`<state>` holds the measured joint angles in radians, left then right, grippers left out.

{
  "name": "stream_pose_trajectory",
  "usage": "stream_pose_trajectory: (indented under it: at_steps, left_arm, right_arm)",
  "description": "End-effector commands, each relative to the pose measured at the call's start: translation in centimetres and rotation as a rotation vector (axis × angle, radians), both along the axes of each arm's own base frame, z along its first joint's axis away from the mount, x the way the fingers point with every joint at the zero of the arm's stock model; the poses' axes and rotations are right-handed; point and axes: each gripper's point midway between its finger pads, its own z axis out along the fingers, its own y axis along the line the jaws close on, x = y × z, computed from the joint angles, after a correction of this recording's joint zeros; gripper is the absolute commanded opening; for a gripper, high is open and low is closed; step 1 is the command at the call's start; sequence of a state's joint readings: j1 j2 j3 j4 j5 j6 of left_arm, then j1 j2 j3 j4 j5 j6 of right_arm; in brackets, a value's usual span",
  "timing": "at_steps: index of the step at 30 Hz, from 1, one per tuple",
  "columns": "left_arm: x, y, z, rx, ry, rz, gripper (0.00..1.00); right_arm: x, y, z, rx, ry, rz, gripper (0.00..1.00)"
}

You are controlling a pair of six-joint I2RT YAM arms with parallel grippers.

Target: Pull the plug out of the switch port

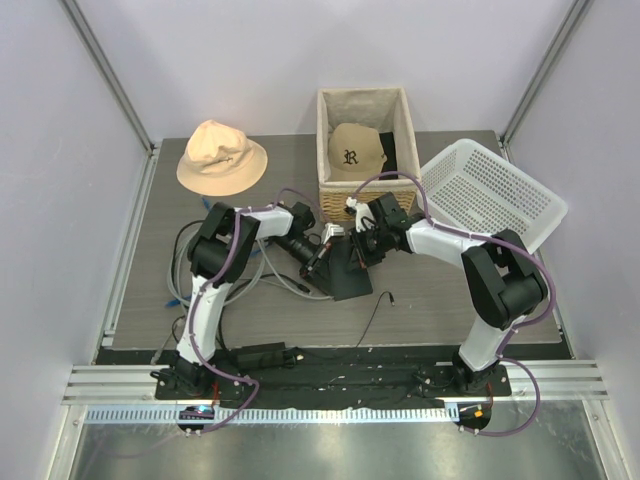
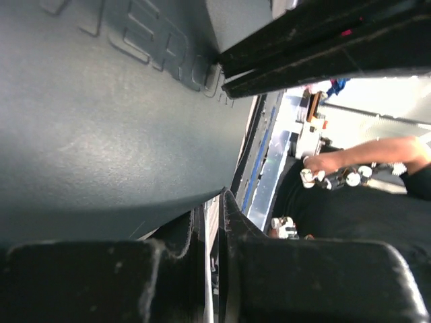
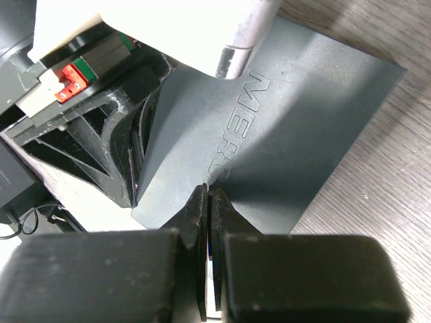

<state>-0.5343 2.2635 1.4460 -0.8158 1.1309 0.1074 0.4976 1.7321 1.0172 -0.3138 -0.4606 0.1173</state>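
The switch (image 1: 350, 278) is a flat dark-grey box at the table's middle. It fills the left wrist view (image 2: 101, 121) and the right wrist view (image 3: 289, 134), where raised letters show on its top. My right gripper (image 1: 358, 250) is shut, and its tips (image 3: 209, 192) rest on the switch's top near one edge with nothing between them. My left gripper (image 1: 318, 258) is shut (image 2: 212, 202) against the switch's left edge. Its black fingers (image 3: 114, 148) show beside that edge in the right wrist view. The plug and the sockets are hidden.
A wicker basket (image 1: 400, 180) holding a tan cap stands behind the switch. A tan bucket hat (image 1: 220, 155) lies at the back left and a white plastic basket (image 1: 490, 190) at the right. Grey and blue cables (image 1: 185, 275) lie left. A black adapter brick (image 1: 262, 355) and a loose thin black cable (image 1: 380, 310) lie in front.
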Motion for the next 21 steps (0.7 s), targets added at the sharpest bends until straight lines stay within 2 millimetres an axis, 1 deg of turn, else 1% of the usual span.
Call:
stream_pose_trajectory:
  at_steps: [1, 3, 4, 5, 6, 7, 8, 9, 10, 11, 12, 16, 21]
  left_arm:
    - [-1.3, 1.6, -4.7, 0.123, -0.005, -0.059, 0.06]
    - [-1.4, 1.8, -5.4, 0.159, 0.003, -0.05, 0.22]
    - [-1.3, 1.8, -5.9, 0.177, -0.008, -0.047, 0.27]
    - [-1.3, 1.9, -6.3, 0.201, -0.019, -0.045, 0.3]
    - [-1.5, 2.1, -6.6, 0.218, -0.019, -0.044, 0.32]
    - [-1.3, 2.0, -6.9, 0.219, -0.039, -0.039, 0.32]
    - [-1.6, 1.9, -7.1, 0.228, -0.045, -0.047, 0.31]
    - [-1.7, 2.2, -7.6, 0.264, -0.053, -0.046, 0.28]
    - [-1.6, 2.1, -7.9, 0.277, -0.069, -0.046, 0.24]
    - [-2.0, 2.0, -8.2, 0.292, -0.072, -0.054, 0.16]
    - [-2.2, 2.1, -8.4, 0.304, -0.071, -0.057, 0.12]
    - [-2.9, 1.9, -8.4, 0.29, -0.052, -0.067, 0.0]
    - [-2.8, 1.5, -7.6, 0.245, -0.056, -0.081, 0.0]
  right_arm:
    - [-1.3, -2.2, -1.9, -0.117, 0.016, 0.007, 0.01]
    - [-1.3, -2.3, -1.9, -0.121, 0.013, 0.013, 0.01]
    - [-1.3, -2.3, -1.9, -0.121, 0.009, 0.017, 0.01]
    - [-1.4, -2.4, -1.9, -0.124, 0.012, 0.019, 0.01]
    - [-1.4, -2.4, -1.9, -0.123, 0.011, 0.021, 0.01]
    - [-1.4, -2.5, -1.9, -0.124, 0.011, 0.022, 0.01]
    - [-1.5, -2.4, -2.0, -0.124, 0.012, 0.026, 0.01]
    - [-1.5, -2.4, -2.0, -0.12, 0.011, 0.027, 0.01]
    - [-1.6, -2.3, -2.0, -0.117, 0.013, 0.027, 0.01]
    - [-1.7, -2.4, -2.1, -0.117, 0.016, 0.028, 0.01]
    - [-1.6, -2.3, -2.0, -0.113, 0.013, 0.028, 0.01]
    - [-1.8, -2.3, -1.9, -0.106, 0.009, 0.029, 0.01]
    - [-2.3, -2.7, -2.2, -0.116, 0.014, 0.03, 0.01]
